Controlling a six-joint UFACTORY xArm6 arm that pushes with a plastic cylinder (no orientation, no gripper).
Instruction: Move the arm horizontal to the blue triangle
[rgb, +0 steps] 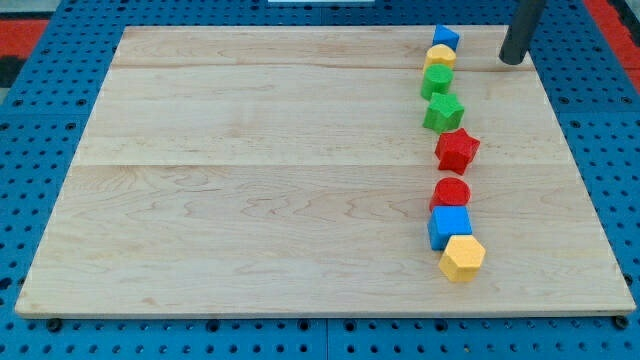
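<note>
Blue triangle (445, 37) lies left of my tip (512, 61), apart.

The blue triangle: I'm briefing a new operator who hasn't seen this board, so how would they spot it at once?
Find the wooden board and follow the column of coloured blocks near the view's right up to its top end. The blue triangle is the topmost block, touching the yellow block just below it, with my tip off to its right. The only other blue piece, the blue cube, sits near the column's bottom.
</note>
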